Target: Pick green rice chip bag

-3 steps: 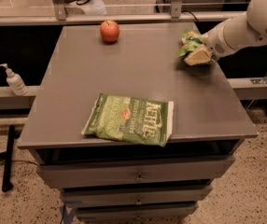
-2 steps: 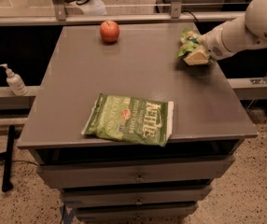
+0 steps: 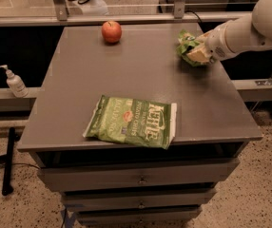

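The green rice chip bag (image 3: 188,44) is small, crumpled and bright green with pale patches. It sits at the right rear of the grey table (image 3: 140,80). My gripper (image 3: 199,52) reaches in from the right on a white arm and is shut on the bag. It holds the bag just above the tabletop, with a shadow beneath it. The fingers are in plain view in front of the bag.
A large flat green Kettle chip bag (image 3: 132,121) lies near the table's front edge. A red apple (image 3: 111,31) stands at the rear centre. A soap dispenser (image 3: 14,82) stands on a ledge to the left. Drawers sit below the tabletop.
The gripper and the small green bag have shifted slightly left and up. The Kettle bag and apple have not moved.
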